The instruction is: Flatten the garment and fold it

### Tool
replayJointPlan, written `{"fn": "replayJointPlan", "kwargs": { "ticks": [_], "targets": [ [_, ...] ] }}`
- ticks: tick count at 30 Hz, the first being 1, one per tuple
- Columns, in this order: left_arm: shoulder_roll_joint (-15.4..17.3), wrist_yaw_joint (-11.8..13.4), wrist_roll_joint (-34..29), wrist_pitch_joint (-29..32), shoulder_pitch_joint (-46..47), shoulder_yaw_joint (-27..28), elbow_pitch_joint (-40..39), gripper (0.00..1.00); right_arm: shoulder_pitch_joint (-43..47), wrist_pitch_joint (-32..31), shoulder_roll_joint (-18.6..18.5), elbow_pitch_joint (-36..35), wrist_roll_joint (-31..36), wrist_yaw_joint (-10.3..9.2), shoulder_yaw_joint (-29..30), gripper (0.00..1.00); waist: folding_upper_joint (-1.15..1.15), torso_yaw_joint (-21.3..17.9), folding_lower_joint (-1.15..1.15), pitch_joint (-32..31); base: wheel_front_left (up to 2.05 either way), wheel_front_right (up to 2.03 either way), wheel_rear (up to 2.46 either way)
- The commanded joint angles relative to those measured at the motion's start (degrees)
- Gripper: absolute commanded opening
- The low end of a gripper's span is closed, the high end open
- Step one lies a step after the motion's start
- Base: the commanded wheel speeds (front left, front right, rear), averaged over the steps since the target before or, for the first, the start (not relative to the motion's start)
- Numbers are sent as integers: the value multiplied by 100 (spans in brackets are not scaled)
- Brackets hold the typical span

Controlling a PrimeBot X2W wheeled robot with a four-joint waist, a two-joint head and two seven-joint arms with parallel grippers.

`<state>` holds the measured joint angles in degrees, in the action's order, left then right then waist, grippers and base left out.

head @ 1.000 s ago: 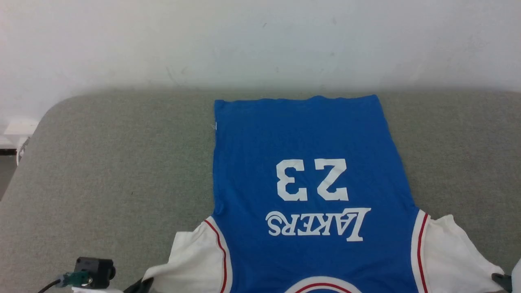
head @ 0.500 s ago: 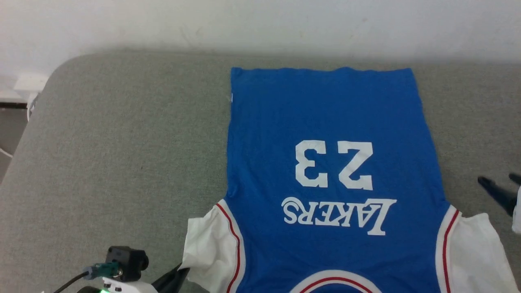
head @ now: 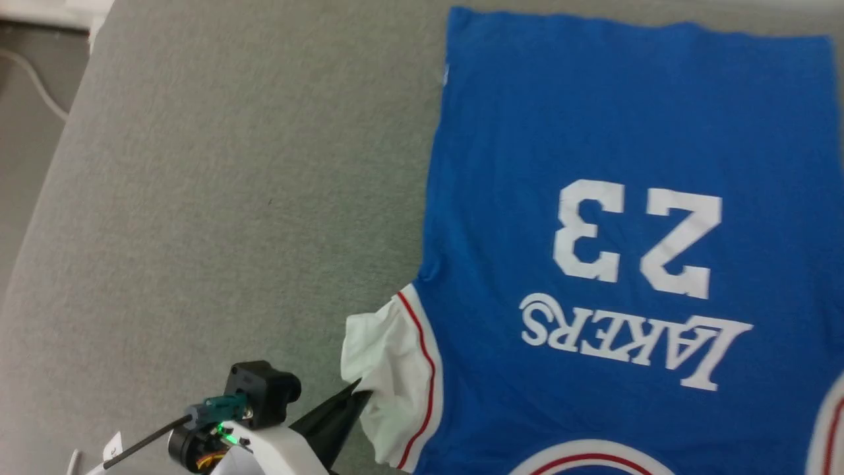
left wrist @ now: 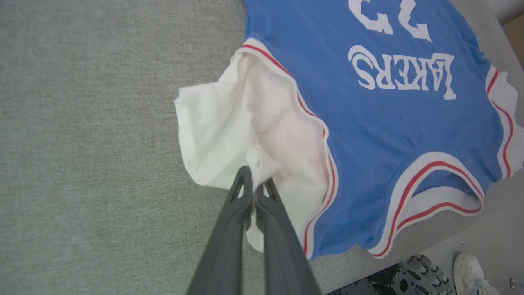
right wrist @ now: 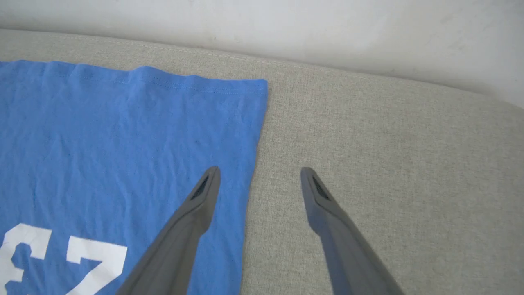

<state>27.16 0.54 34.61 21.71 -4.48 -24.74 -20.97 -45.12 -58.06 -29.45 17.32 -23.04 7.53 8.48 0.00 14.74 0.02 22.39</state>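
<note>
Head view looks down on the garment (head: 593, 165), a royal-blue jersey lying spread and mostly flat on the grey fabric-covered table (head: 198, 198). Its straight hem is at the far side and its red-and-white trimmed neck opening is at the near edge. The white number 23 (head: 636, 241) and the "LAKERS" lettering (head: 633, 343) face up and read upside down from the robot's side. The garment sits toward the right of the table, leaving a broad bare stretch of grey on the left. At the near left, the white left sleeve (head: 386, 349) is bunched and puckered rather than flat, its cloth gathered toward the left gripper (head: 357, 392). In the left wrist view its two dark fingers (left wrist: 237, 229) are pressed together, clamped on a small pinch of the sleeve's white cloth near the sleeve's near edge, while the rest of the sleeve billows open beyond them. A pale shoe (left wrist: 468, 268) stands on the floor past the table's near edge. In the right wrist view the right gripper (right wrist: 260, 172) is at the garment's far right corner with its fingers spread wide apart and nothing between them. One finger (right wrist: 184, 229) lies over the blue cloth just inside the right side edge, the other over bare table beside it. Whether either fingertip touches the surface cannot be told. A white wall (right wrist: 286, 24) rises just behind the table's far edge.
</note>
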Motion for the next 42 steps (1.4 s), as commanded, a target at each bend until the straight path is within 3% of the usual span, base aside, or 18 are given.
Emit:
{"fn": "replayJointPlan", "kwargs": {
  "ticks": [1, 11, 21, 22, 23, 31, 42],
  "targets": [
    [-42, -32, -56, -36, 91, -34, -49, 0, -227, -38, -13, 143, 120, -4, 30, 100, 0, 698, -2, 734, 0, 0, 0],
    [-356, -89, -163, -248, 320, -288, -201, 0, -1376, -96, -187, 1327, 1151, -4, 347, 100, 0, 1160, -2, 1167, 0, 0, 0],
    [-489, -144, -153, -415, 347, -410, -54, 0, -1297, 41, -235, 1881, 1377, -4, 291, 100, 0, 1249, -2, 1237, 0, 0, 0],
    [-491, -146, -149, -422, 352, -412, -43, 0, -1272, 21, -232, 1926, 1359, -4, 297, 36, 0, 1242, -2, 1236, 0, 0, 0],
    [-492, -148, -144, -428, 356, -412, -31, 0, -1249, 13, -237, 1950, 1341, -4, 289, 0, 0, 1232, -2, 1234, 0, 0, 0],
    [-433, -129, -115, -444, 363, -354, 122, 0, -1019, 80, -190, 1981, 1238, -4, 224, 0, 0, 990, -2, 938, 0, 0, 0],
    [-357, 63, -26, -448, 103, -239, 485, 0, 43, 341, -216, 1769, 453, -4, -568, 0, 0, 283, -2, -291, 0, 0, 0]
  ]
}}
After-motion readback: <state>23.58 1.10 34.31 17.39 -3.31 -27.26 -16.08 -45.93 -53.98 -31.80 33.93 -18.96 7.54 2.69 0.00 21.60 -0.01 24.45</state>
